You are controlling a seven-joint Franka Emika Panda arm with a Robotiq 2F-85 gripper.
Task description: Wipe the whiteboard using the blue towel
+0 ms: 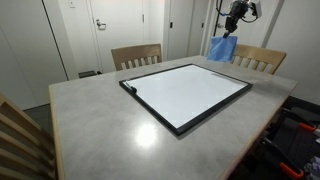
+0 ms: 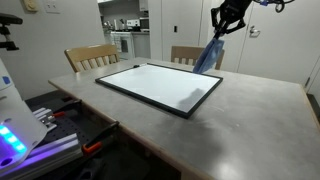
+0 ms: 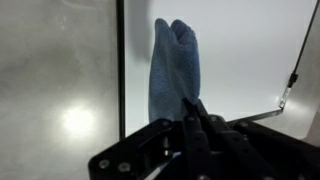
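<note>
The whiteboard [image 1: 190,94] with a black frame lies flat on the grey table; it also shows in the other exterior view [image 2: 160,85] and in the wrist view [image 3: 240,50]. A black marker [image 1: 129,89] lies on the board's edge and shows in the wrist view [image 3: 291,80]. My gripper [image 1: 233,22] [image 2: 224,22] is raised above the far corner of the board, shut on the blue towel [image 1: 222,48] [image 2: 208,55], which hangs down from the jaws. In the wrist view the towel [image 3: 174,65] hangs below the closed fingers [image 3: 196,112].
Two wooden chairs [image 1: 136,55] [image 1: 258,60] stand at the table's far sides. A third chair back [image 1: 20,140] is at the near corner. White doors stand behind. Robot base hardware [image 2: 20,120] sits near the table.
</note>
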